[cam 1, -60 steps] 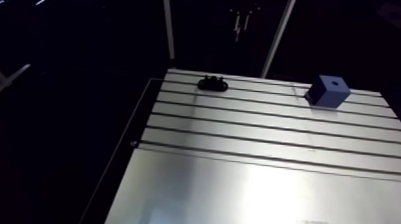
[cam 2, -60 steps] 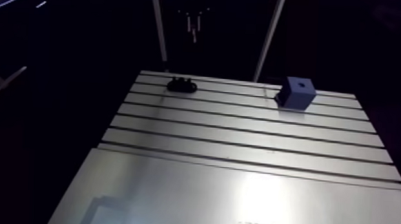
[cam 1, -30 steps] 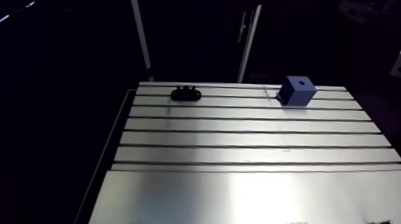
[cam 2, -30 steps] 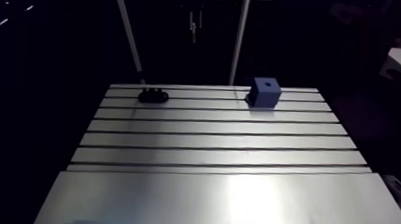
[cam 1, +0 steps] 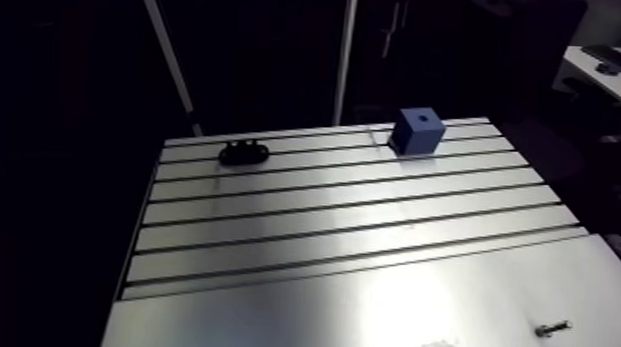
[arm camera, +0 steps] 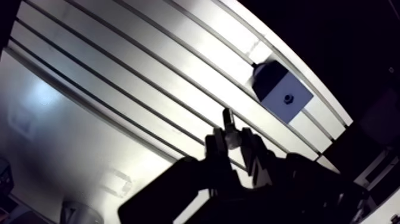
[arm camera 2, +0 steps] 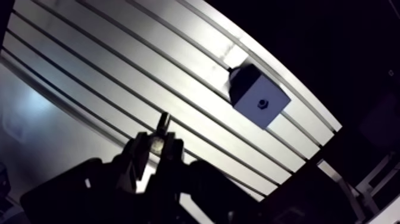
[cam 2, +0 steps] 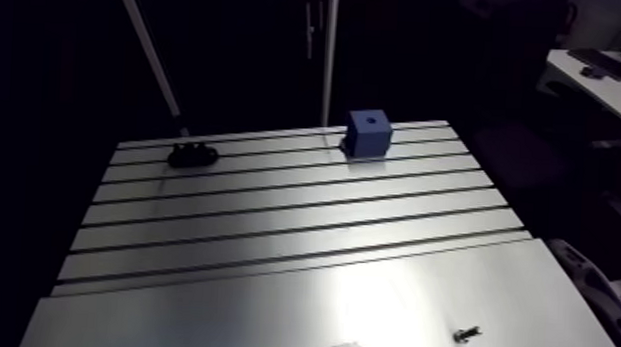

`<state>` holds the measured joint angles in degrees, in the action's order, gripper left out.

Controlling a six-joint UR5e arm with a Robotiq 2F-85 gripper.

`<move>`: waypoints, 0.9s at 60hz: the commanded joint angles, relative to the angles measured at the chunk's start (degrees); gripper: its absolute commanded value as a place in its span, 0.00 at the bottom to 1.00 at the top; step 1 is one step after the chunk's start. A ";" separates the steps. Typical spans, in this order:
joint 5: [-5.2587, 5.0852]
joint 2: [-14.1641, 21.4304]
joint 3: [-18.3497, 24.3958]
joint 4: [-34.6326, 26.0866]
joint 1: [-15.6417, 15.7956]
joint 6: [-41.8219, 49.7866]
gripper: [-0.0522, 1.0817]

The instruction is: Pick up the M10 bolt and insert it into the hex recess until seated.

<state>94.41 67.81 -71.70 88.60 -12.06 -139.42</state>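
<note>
Since the earlier frames the arm view has swung with the arm; the things on the table keep their places.

Wrist view: my gripper has both fingers pinching the M10 bolt at its head end, and the shank sticks out past the tips. The bolt is over the slotted part of the table; I cannot read its height above the surface. Ahead of my fingertips and off to one side, apart from the bolt, sits the blue block. The hex recess shows as a small dark hole in its pale face, and the bolt is not in it.

Arm view: my gripper is out of frame. The blue block stands upper centre-right, near the table's far edge. A black part lies upper left on the same slotted band, well apart from the block. At lower right a small dark fastener lies on the smooth plate.
</note>
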 commanded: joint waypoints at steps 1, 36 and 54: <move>2.33 -4.39 4.15 -2.73 -5.95 -6.46 0.95; 2.14 -5.90 4.53 1.84 -6.74 -2.84 0.95; 2.29 -8.24 5.04 4.41 -8.84 -3.00 0.95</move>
<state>96.57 61.05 -66.95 91.50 -19.60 -142.35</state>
